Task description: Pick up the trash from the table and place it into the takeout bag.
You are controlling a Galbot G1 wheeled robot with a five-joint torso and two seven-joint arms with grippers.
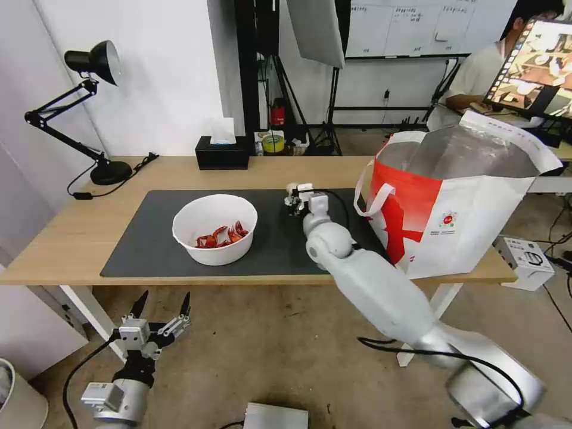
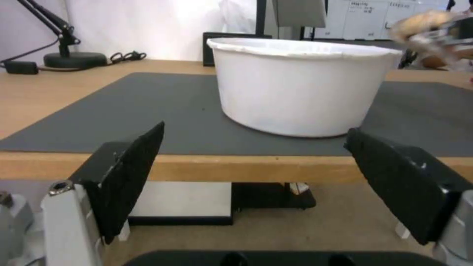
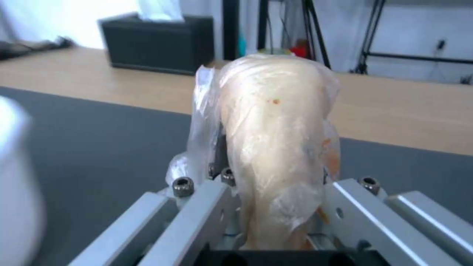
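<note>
Starting at my left, a black desk lamp is standing on the far left corner of the table, with its cord trailing along the wood. Below the table's near edge I am holding the left gripper over the floor, its black fingers spread wide apart with nothing between them; through its wrist camera I am looking across the table edge straight at the bowl. The white bowl is sitting on the left half of the dark grey mat, upright, with red crayfish shells lying in the bottom. Behind it, at the table's back edge, a black tissue box is standing with a white tissue poking out of its top.

Moving toward the middle, I am reaching the right arm out over the mat, and the right gripper is hovering above the mat between the bowl and the bag. Its metal fingers are clamped on the long beige piece of food, which is wrapped in crinkled clear film and is sticking up out of the grip, clear of the mat. To the right, the takeout bag is standing upright on the table's right end, mouth open and silver lining showing, with one white strap hanging down its red and white side toward the arm.
</note>
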